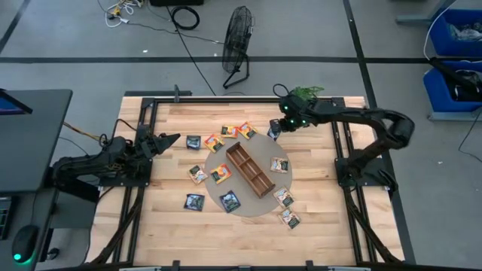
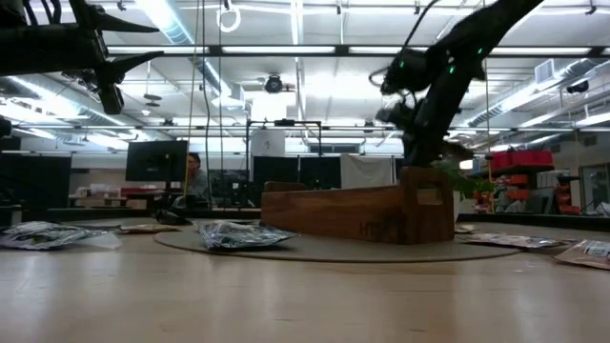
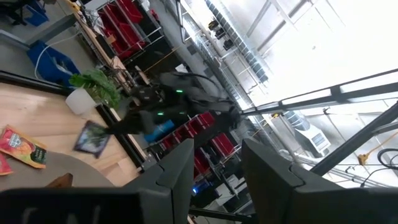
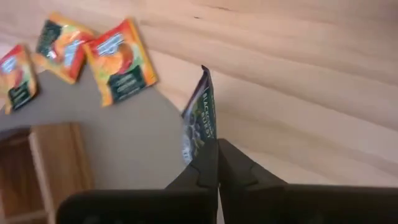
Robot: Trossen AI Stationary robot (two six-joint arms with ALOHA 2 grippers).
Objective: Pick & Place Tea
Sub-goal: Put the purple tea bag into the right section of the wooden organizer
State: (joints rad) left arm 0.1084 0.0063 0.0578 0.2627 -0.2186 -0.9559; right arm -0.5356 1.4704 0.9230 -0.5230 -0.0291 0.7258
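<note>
A dark blue-black sachet (image 4: 200, 118) stands on edge, pinched at its lower end between the right gripper (image 4: 217, 163) fingers, which are closed tight on it. In the high view that gripper (image 1: 277, 129) sits just off the round mat's (image 1: 260, 208) far right rim, near the table's back edge. Orange sachets (image 4: 121, 68) lie just beside it on the bare wood; more tea (image 1: 194, 201) rings the mat. The wooden tray (image 1: 249, 170) lies diagonally at the mat's centre. The left gripper (image 1: 172, 140) hangs raised at the table's left side, fingers part open, holding nothing. Bare wood runs wide along the near edge.
</note>
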